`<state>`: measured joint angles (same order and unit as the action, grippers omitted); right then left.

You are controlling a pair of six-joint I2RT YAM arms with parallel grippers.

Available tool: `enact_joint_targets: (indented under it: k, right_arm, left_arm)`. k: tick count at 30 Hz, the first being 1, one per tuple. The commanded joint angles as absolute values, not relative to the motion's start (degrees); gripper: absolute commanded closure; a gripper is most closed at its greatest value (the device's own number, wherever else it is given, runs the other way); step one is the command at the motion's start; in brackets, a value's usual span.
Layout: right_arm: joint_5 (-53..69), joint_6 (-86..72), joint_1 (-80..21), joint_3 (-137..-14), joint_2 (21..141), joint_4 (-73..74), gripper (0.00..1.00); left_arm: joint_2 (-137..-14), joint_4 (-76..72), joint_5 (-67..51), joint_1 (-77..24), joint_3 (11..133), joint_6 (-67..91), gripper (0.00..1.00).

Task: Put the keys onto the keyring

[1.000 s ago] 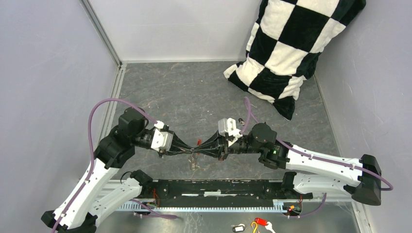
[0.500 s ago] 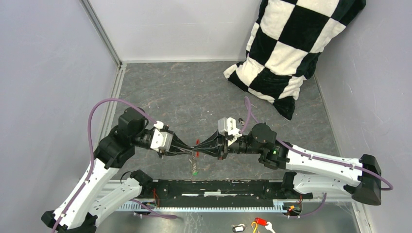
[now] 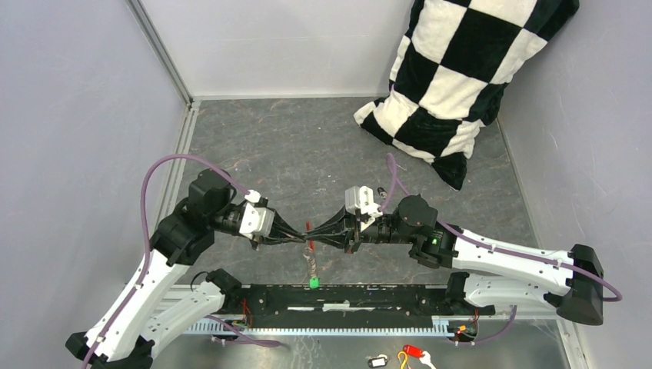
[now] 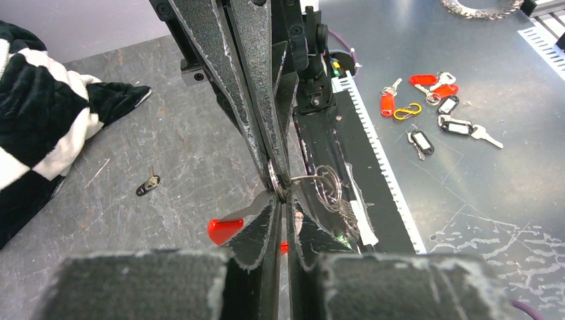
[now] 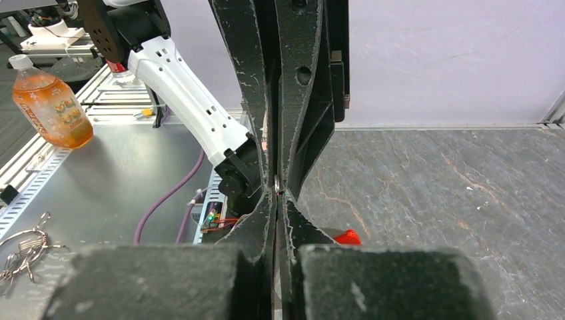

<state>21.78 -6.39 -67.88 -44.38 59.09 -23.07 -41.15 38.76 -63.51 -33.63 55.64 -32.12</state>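
Left gripper [image 3: 296, 237] and right gripper [image 3: 320, 234] meet tip to tip over the counter [image 3: 307, 146]; keyring [image 3: 311, 265] hangs below them; pillow [image 3: 454, 77] far right, behind

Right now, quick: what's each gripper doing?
Left gripper: closed at the keyring; what it grips cannot be told.
Right gripper: closed on the keyring.

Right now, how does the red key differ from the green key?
The red key sits up at the top of the chain; the green key dangles at its bottom end. The red key hangs loose at the gripper tips; the green key is touched by no gripper. Both are small and brightly coloured.
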Motion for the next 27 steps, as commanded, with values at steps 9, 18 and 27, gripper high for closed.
enact_joint_targets:
  k: [9,18,27]
  right_arm:
    - [25.8,-9.3,-68.0,-43.0,57.8,-31.2,0.72]
    - [17.4,-3.8,-67.8,-40.4,46.8,-22.6,0.41]
    - [12.3,-2.1,-67.7,-39.7,43.7,-19.0,0.46]
  left_arm:
    - [-41.7,34.1,-66.5,-33.8,55.1,-31.8,0.98]
    - [-37.4,38.3,-70.1,-33.9,55.2,-49.3,0.98]
    - [-37.0,38.4,-75.7,-33.8,57.3,-55.3,0.98]
